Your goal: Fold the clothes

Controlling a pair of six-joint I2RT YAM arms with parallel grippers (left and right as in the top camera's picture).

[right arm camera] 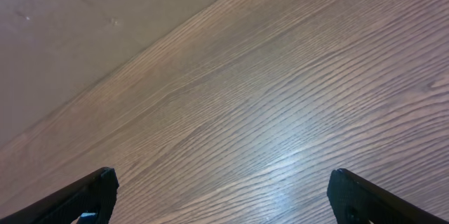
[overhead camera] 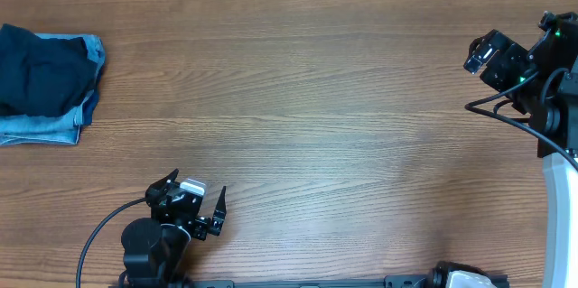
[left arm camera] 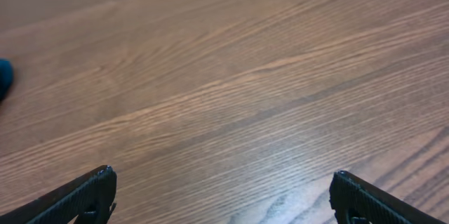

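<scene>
The clothes [overhead camera: 45,82] lie in a pile at the table's far left, a dark navy piece on top of light blue denim. A sliver of the navy cloth [left arm camera: 3,78] shows at the left edge of the left wrist view. My left gripper [overhead camera: 194,193] is near the front edge, well right of the pile and apart from it. It stands open [left arm camera: 223,177] over bare wood. My right gripper [overhead camera: 488,53] is at the far right of the table, far from the clothes. It is open [right arm camera: 222,175] too, with nothing between its fingers.
The wooden table [overhead camera: 298,116] stretches wide between the two arms. Its back edge [right arm camera: 140,52] runs close ahead of the right gripper, with a plain wall behind. A black cable [overhead camera: 99,229] loops beside the left arm's base.
</scene>
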